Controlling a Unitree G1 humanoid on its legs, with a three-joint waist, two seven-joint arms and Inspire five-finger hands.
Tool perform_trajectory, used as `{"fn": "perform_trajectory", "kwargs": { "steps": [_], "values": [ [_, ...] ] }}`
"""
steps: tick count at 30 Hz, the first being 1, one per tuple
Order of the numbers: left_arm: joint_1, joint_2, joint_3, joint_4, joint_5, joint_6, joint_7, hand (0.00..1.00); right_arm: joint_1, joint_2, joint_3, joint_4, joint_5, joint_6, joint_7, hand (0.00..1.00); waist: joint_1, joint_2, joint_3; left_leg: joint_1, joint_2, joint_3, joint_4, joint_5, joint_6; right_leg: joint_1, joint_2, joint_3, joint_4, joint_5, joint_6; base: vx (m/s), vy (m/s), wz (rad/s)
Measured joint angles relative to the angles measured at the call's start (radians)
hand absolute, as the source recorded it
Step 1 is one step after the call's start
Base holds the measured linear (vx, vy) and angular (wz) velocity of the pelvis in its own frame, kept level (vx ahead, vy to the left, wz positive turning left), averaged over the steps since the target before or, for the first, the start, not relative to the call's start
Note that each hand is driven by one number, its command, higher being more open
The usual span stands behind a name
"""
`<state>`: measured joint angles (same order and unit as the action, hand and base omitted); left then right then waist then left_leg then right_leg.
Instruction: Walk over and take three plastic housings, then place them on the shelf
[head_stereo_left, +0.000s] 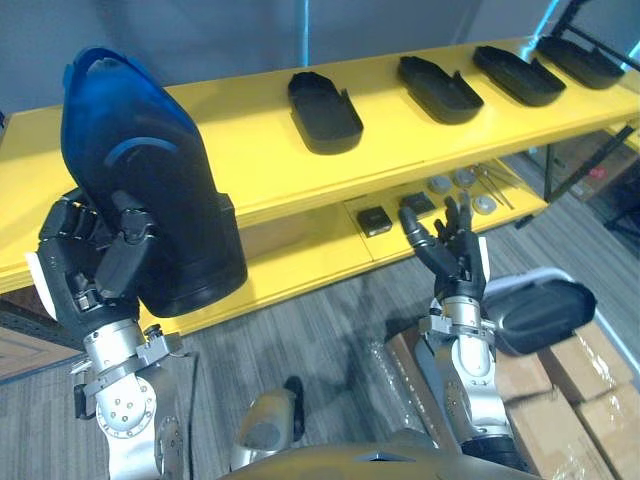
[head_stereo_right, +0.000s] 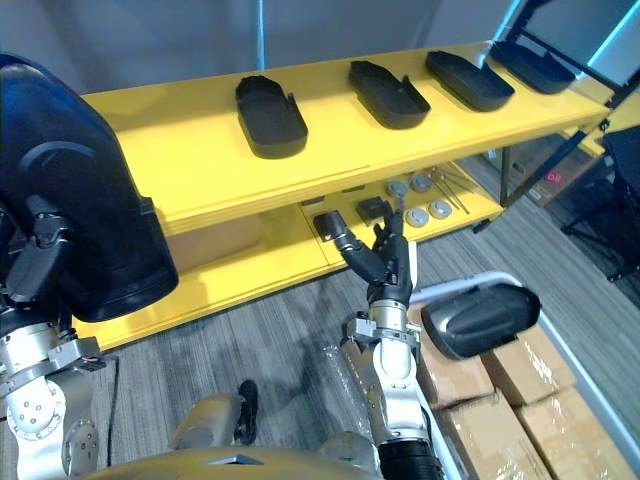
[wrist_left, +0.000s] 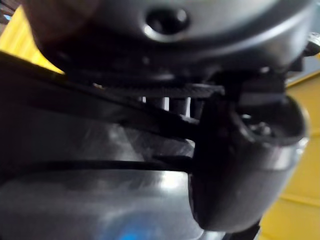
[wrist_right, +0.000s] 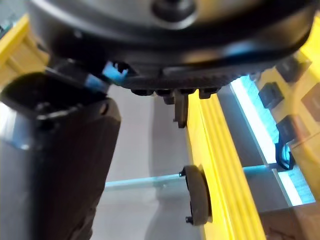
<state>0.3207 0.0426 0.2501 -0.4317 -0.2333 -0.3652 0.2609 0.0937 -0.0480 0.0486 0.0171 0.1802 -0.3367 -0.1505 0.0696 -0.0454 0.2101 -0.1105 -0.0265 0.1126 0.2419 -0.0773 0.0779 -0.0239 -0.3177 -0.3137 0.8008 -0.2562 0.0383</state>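
**One housing (head_stereo_left: 150, 190) in our left hand (head_stereo_left: 95, 265), four on the shelf (head_stereo_left: 250, 165)**

We hold the big black housing upright in our left hand, fingers curled against its lower side, just in front of the yellow shelf. Four more housings (head_stereo_left: 323, 110) lie in a row along the shelf's top board, each apart from the next. Our right hand (head_stereo_left: 455, 255) is raised before the lower board, fingers straight and spread, holding nothing. Another housing (head_stereo_left: 545, 312) rests low to our right, beside cardboard boxes (head_stereo_left: 590, 410).
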Motion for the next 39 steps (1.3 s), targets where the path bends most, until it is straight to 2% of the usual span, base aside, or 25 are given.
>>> {"fn": "perform_trajectory", "kwargs": {
  "steps": [2,4,6,8,9,10,12,15,18,20,23,24,25,27,30,32,34,37,39],
  "values": [
    [-0.003,0.001,-0.004,0.000,0.000,0.000,0.000,0.00,0.002,-0.002,-0.008,-0.007,-0.001,0.000,0.024,1.00,-0.014,0.004,-0.001,0.050,-0.005,-0.025,-0.035,-0.001,-0.001,-0.035,0.062,0.000,-0.089,-0.024,-0.013,0.28,0.055,0.52],
    [-0.030,0.002,-0.014,0.000,0.001,0.000,0.002,0.00,0.009,-0.025,-0.033,-0.059,0.009,-0.002,0.065,1.00,-0.041,0.012,-0.007,0.071,-0.012,-0.083,-0.052,-0.003,-0.008,-0.120,0.142,0.057,-0.252,-0.021,-0.015,0.29,0.003,0.81],
    [-0.047,0.002,-0.031,0.001,0.004,0.000,0.014,0.00,0.009,-0.048,-0.050,-0.085,0.033,-0.005,0.093,1.00,-0.065,0.019,-0.008,0.086,-0.016,-0.131,-0.053,-0.008,-0.016,-0.160,0.180,0.112,-0.358,0.000,0.004,0.31,-0.060,0.88],
    [-0.049,0.002,-0.049,0.001,0.005,-0.001,0.026,0.00,0.010,-0.053,-0.052,-0.100,0.033,-0.005,0.101,1.00,-0.073,0.004,-0.018,0.101,-0.035,-0.169,-0.042,-0.026,-0.034,-0.160,0.194,0.158,-0.472,0.104,-0.005,0.35,-0.153,0.79],
    [-0.051,0.006,-0.059,0.001,0.006,-0.001,0.030,0.00,0.011,-0.053,-0.043,-0.110,0.033,-0.005,0.101,1.00,-0.077,-0.020,-0.032,0.104,-0.065,-0.196,-0.022,-0.059,-0.045,-0.152,0.182,0.182,-0.516,0.259,-0.019,0.36,-0.240,0.61],
    [-0.053,-0.015,-0.087,0.016,0.007,0.001,0.036,0.00,0.006,-0.072,-0.035,-0.109,0.032,-0.004,0.100,1.00,-0.064,0.011,-0.039,0.099,-0.047,-0.211,0.006,-0.089,-0.058,-0.121,0.190,0.162,-0.539,0.238,-0.005,0.29,-0.207,0.55],
    [-0.050,-0.023,-0.114,0.015,0.011,0.000,0.030,0.00,0.008,-0.080,-0.017,-0.111,0.030,-0.003,0.093,1.00,-0.050,0.042,-0.055,0.096,-0.023,-0.239,0.015,-0.109,-0.067,-0.081,0.214,0.126,-0.595,0.239,-0.007,0.21,-0.116,0.40],
    [-0.050,-0.023,-0.127,0.007,0.012,0.000,-0.001,0.00,-0.001,-0.081,-0.001,-0.113,0.021,-0.003,0.075,1.00,-0.043,0.052,-0.061,0.108,0.000,-0.249,-0.004,-0.110,-0.075,-0.056,0.234,0.112,-0.618,0.237,-0.012,0.15,-0.065,0.24],
    [-0.040,-0.023,-0.127,0.006,0.010,0.000,-0.022,0.00,0.001,-0.081,-0.001,-0.161,0.020,-0.004,0.045,1.00,-0.040,0.053,-0.062,0.119,0.002,-0.243,-0.020,-0.108,-0.079,-0.043,0.237,0.116,-0.633,0.234,-0.017,0.06,0.007,0.03],
    [-0.036,-0.015,-0.127,0.006,0.009,0.000,-0.023,0.00,0.004,-0.080,-0.019,-0.222,-0.003,-0.018,0.015,1.00,-0.045,0.053,-0.063,0.113,0.000,-0.215,-0.016,-0.106,-0.082,-0.034,0.234,0.120,-0.644,0.234,-0.017,0.01,0.044,0.10],
    [-0.044,0.004,-0.130,0.006,0.000,0.000,-0.052,0.00,0.016,-0.080,-0.104,-0.309,-0.021,-0.065,0.000,1.00,-0.078,0.055,-0.065,0.093,0.007,-0.073,-0.031,-0.087,-0.109,-0.002,0.199,0.062,-0.686,0.245,-0.004,-0.05,0.059,0.60],
    [-0.054,0.010,-0.137,0.006,-0.004,-0.001,-0.063,0.00,0.018,-0.078,-0.157,-0.344,-0.038,-0.085,-0.019,1.00,-0.083,0.058,-0.067,0.090,0.049,0.047,-0.024,-0.122,-0.099,0.001,0.181,0.037,-0.684,0.247,-0.004,-0.08,0.111,0.79],
    [-0.063,0.011,-0.140,0.006,-0.004,-0.002,-0.076,0.00,0.015,-0.079,-0.203,-0.368,-0.056,-0.102,-0.033,1.00,-0.098,0.061,-0.068,0.082,0.099,0.139,0.000,-0.127,-0.104,0.005,0.164,0.021,-0.679,0.246,-0.003,-0.08,0.124,0.57],
    [-0.079,0.012,-0.141,0.007,-0.002,-0.002,-0.077,0.00,0.013,-0.100,-0.250,-0.385,-0.053,-0.116,-0.033,1.00,-0.109,0.073,-0.074,0.085,0.137,0.197,0.000,-0.079,-0.118,0.009,0.145,0.025,-0.673,0.241,0.011,-0.06,0.174,0.20],
    [-0.107,0.031,-0.128,0.007,-0.003,-0.003,-0.056,0.00,0.013,-0.111,-0.249,-0.398,-0.029,-0.128,0.005,1.00,-0.132,0.074,-0.079,0.101,0.090,0.218,-0.025,-0.068,-0.096,0.000,0.118,0.084,-0.685,0.253,0.033,-0.06,0.215,-0.10],
    [-0.124,0.046,-0.126,0.007,-0.004,-0.003,-0.052,0.00,0.005,-0.113,-0.248,-0.406,-0.011,-0.131,0.029,1.00,-0.130,0.076,-0.079,0.108,0.065,0.238,-0.041,-0.065,-0.086,-0.017,0.098,0.112,-0.682,0.268,0.057,-0.07,0.153,-0.25],
    [-0.122,0.047,-0.127,0.007,-0.006,0.000,-0.055,0.00,-0.011,-0.114,-0.244,-0.405,-0.007,-0.131,0.049,1.00,-0.131,0.092,-0.084,0.130,0.037,0.267,-0.079,-0.054,-0.072,-0.028,0.085,0.145,-0.686,0.285,0.081,-0.08,0.147,-0.33],
    [-0.123,0.047,-0.129,0.007,-0.032,0.002,-0.102,0.00,-0.012,-0.113,-0.237,-0.402,0.000,-0.131,0.050,1.00,-0.141,0.107,-0.092,0.144,0.023,0.277,-0.085,-0.052,-0.068,-0.015,0.077,0.151,-0.712,0.307,0.104,-0.02,0.088,-0.14],
    [-0.125,0.048,-0.137,0.006,-0.039,0.038,-0.145,0.00,-0.013,-0.113,-0.216,-0.382,0.033,-0.130,0.052,1.00,-0.154,0.112,-0.094,0.159,0.018,0.278,-0.094,-0.050,-0.065,0.021,0.079,0.149,-0.764,0.340,0.108,-0.02,0.051,-0.06]
  ]
}}
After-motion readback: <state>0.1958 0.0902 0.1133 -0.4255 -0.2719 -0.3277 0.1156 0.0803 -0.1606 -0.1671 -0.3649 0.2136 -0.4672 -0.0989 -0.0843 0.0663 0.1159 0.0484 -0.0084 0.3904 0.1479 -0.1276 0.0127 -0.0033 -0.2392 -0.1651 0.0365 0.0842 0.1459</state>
